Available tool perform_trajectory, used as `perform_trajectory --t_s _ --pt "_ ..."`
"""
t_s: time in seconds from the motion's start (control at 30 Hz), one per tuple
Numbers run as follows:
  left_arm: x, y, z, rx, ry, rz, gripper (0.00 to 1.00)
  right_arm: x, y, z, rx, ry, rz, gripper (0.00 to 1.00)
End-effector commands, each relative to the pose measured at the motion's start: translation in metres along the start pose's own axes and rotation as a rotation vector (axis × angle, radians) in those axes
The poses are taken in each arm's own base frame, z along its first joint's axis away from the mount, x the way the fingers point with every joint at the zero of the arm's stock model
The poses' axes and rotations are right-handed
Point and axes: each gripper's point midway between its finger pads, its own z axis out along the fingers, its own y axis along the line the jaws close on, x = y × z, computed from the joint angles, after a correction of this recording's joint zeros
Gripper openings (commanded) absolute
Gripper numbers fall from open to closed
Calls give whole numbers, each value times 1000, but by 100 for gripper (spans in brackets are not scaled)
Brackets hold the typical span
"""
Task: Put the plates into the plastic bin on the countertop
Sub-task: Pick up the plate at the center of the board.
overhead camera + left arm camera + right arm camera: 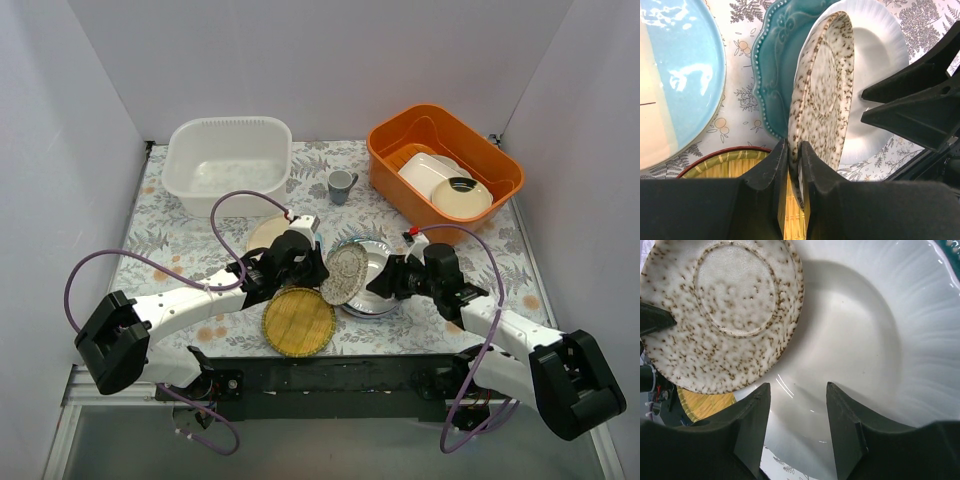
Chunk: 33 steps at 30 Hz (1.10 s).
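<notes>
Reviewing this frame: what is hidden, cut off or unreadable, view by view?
Top view: the left arm covers most of the cream-and-blue plate.
Top view: the speckled plate, held on edge by the left gripper, and the right gripper hide much of the white plate and teal plate; stack depth unclear.
Right wrist: whether the open fingers touch the white plate is unclear.
Left wrist: its fingers cover most of the yellow woven plate.

the light-blue and cream round plate (685, 65) runs off the left wrist view's left edge. the yellow woven round plate (730, 164) is mostly hidden behind the black left gripper (793, 147). the speckled cream round plate (825, 100) hides part of the scalloped teal plate (772, 60).
</notes>
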Motion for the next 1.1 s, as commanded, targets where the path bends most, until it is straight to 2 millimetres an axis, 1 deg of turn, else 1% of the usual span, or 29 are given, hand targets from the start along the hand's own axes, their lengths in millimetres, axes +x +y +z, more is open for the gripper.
perform_trajectory --t_s 0.0,0.13,0.17,0.23,0.27,0.3,0.37,0.4,0.57,0.63,0.67,0.73,0.77,0.9,0.97,1.03,1.07 --pt "16 37 -3 -146 51 49 11 8 -15 4 63 36 13 57" --pt "25 38 0 -134 72 36 8 2 -10 8 33 28 17 57" --pt "26 38 0 -131 74 31 4 2 -9 10 27 31 20 57" --pt "28 36 2 -113 73 20 0 -2 -5 12 11 25 22 57" --pt "30 34 2 -102 78 17 0 -3 -4 13 1 21 23 57" --pt "29 28 3 -72 76 14 0 -5 -1 13 -13 16 21 57" --pt "32 26 4 -59 86 14 0 -5 0 15 -20 17 26 57" --pt "30 24 5 -47 79 13 0 -8 2 16 -33 9 22 57" --pt "34 9 4 42 99 23 0 -9 9 19 -89 -5 28 56" --pt "33 6 4 61 95 25 0 -12 13 20 -108 -17 23 56" --pt "36 0 2 95 111 28 0 -11 14 20 -120 -15 21 56" --pt "34 -6 1 129 107 34 0 -13 16 21 -127 -18 23 54" --pt "37 -10 0 156 117 36 2 -15 18 21 -135 -23 18 53" --pt "35 -23 -2 228 116 43 8 -20 24 20 -161 -34 4 48" --pt "36 -27 -2 248 124 46 12 -22 27 18 -171 -42 -5 47" --pt "36 -32 0 271 134 50 17 -25 30 16 -180 -56 -16 46" --pt "40 -31 3 270 152 52 19 -26 31 15 -184 -61 -20 45"
